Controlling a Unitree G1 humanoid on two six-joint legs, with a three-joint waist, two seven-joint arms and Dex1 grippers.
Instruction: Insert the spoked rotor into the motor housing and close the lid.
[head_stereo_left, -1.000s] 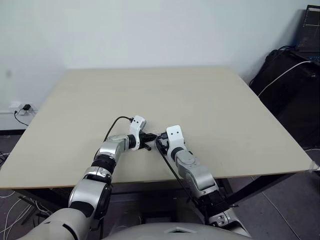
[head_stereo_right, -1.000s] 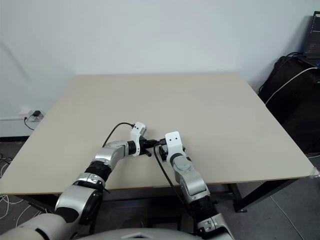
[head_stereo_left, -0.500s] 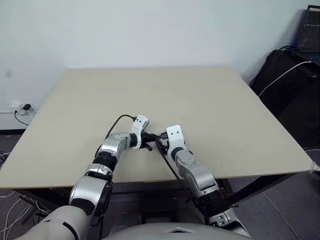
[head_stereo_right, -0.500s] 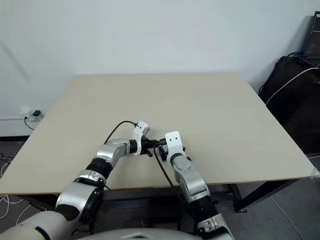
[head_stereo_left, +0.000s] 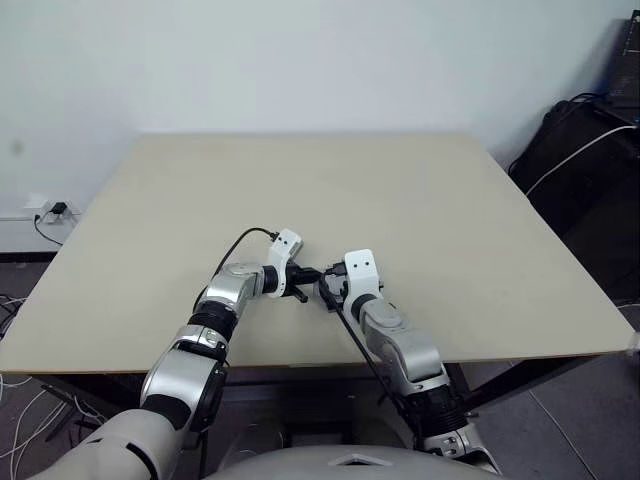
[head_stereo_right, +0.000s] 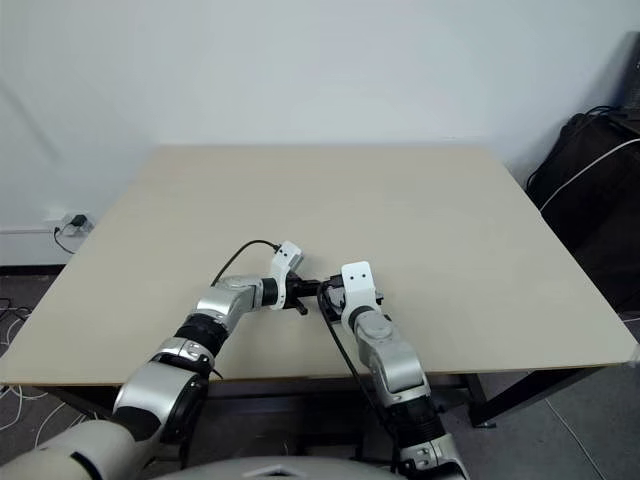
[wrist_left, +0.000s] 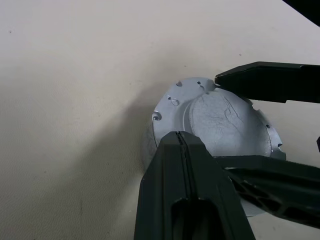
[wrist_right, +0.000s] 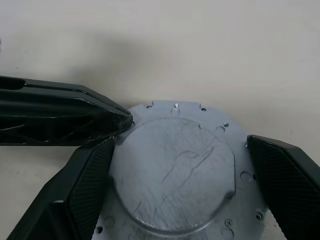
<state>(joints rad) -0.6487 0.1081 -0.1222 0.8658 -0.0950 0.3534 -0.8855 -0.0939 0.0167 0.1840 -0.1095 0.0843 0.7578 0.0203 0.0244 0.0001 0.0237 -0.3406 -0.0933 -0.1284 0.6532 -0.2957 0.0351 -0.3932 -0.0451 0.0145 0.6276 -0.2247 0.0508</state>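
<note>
Near the table's (head_stereo_left: 480, 230) front edge, our two grippers hide the lid (wrist_right: 175, 172) from the head views. Our left gripper (wrist_left: 182, 150) is closed, its tip resting on the lid's top. Our right gripper (wrist_right: 177, 170) stands spread wide around the lid's rim; whether its pads touch, we cannot tell.

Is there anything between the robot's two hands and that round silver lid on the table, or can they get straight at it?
Nothing visible blocks them. The lid sits between the open fingers of the right hand, with the shut left hand pressed at its edge. The table around it shows no other object.
</note>
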